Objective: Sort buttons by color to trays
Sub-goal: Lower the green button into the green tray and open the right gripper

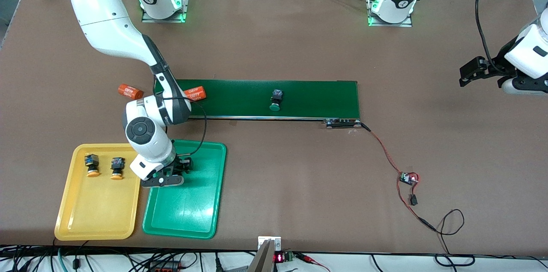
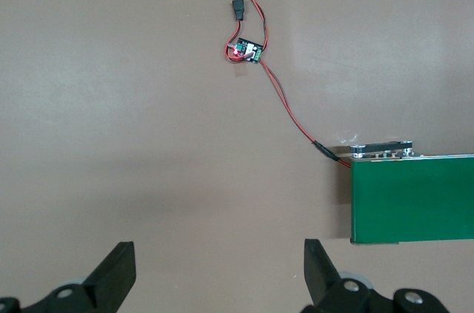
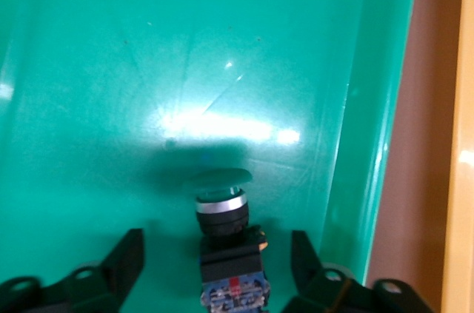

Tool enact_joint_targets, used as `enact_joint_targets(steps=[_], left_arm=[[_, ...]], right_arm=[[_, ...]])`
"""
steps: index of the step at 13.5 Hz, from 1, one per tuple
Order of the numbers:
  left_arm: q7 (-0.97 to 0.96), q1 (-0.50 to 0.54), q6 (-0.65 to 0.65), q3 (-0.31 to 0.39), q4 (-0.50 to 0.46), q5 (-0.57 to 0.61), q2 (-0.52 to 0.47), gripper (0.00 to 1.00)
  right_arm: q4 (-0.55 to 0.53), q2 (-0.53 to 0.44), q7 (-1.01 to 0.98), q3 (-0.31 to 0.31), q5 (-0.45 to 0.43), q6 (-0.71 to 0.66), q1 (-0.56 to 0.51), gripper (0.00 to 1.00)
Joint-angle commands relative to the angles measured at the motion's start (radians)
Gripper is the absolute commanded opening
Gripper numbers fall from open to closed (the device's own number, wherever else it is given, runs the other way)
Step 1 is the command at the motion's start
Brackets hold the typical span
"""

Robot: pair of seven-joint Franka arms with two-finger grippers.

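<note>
My right gripper (image 1: 182, 170) is low over the green tray (image 1: 188, 216), at the end nearest the conveyor. In the right wrist view a green-capped button (image 3: 221, 213) lies on the tray floor (image 3: 148, 69) between my open fingers, which stand clear of it on both sides. Two orange-capped buttons (image 1: 92, 165) (image 1: 117, 168) sit in the yellow tray (image 1: 94, 212). Another green-capped button (image 1: 276, 99) rests on the conveyor belt (image 1: 317, 98). My left gripper (image 1: 475, 73) waits open and empty over bare table at the left arm's end.
Two orange cylinders with white print lie at the belt's right-arm end, one on the table (image 1: 130, 91), one on the belt (image 1: 195, 93). A red wire runs from the belt to a small circuit board (image 1: 409, 177), also in the left wrist view (image 2: 246, 52).
</note>
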Motion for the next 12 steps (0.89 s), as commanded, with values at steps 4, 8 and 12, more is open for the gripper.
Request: enact_joint_targets(steps=[4, 8, 12], left_arm=[[0.014, 0.011, -0.038, -0.006, 0.024, -0.01, 0.003, 1.0], [0.013, 0.011, -0.04, -0.006, 0.023, -0.009, 0.003, 1.0], [0.013, 0.012, -0.05, -0.006, 0.026, -0.007, 0.003, 1.0]], right_arm=[[-0.211, -0.221, 0.211, 0.048, 0.002, -0.084, 0.025, 1.0], [-0.337, -0.339, 0.403, 0.103, 0.002, -0.092, 0.054, 1.0], [-0.361, -0.396, 0.653, 0.235, 0.0, -0.222, 0.06, 1.0]])
